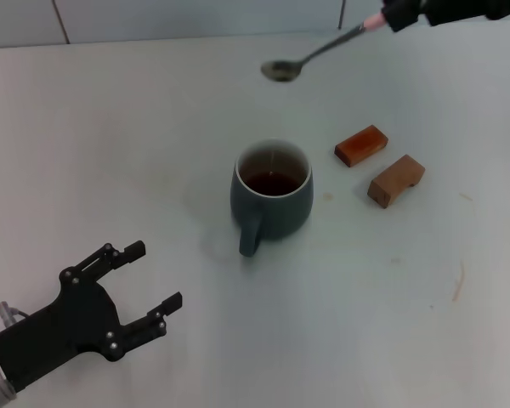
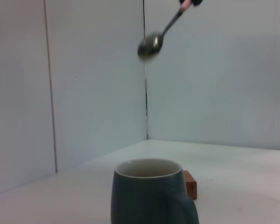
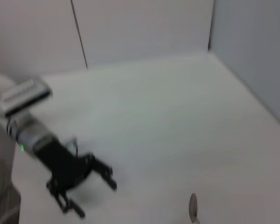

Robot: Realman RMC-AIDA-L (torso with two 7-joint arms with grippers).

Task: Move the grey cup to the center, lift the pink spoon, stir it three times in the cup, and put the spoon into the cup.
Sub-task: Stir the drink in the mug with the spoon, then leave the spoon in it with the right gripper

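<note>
The grey cup (image 1: 272, 194) stands upright near the middle of the table with dark liquid inside and its handle toward me; it also fills the low centre of the left wrist view (image 2: 147, 193). The pink spoon (image 1: 310, 55) hangs in the air beyond the cup, bowl tilted down and apart from the rim. My right gripper (image 1: 401, 14) is shut on its pink handle end at the top right. The spoon (image 2: 151, 44) shows high above the cup in the left wrist view. Its bowl (image 3: 192, 207) is in the right wrist view. My left gripper (image 1: 154, 274) rests open at the lower left, holding nothing.
Two brown wooden blocks (image 1: 361, 144) (image 1: 396, 180) lie to the right of the cup; one block (image 2: 190, 183) peeks out behind it. Pale walls stand close behind the table's far edge. The left gripper (image 3: 97, 200) appears in the right wrist view.
</note>
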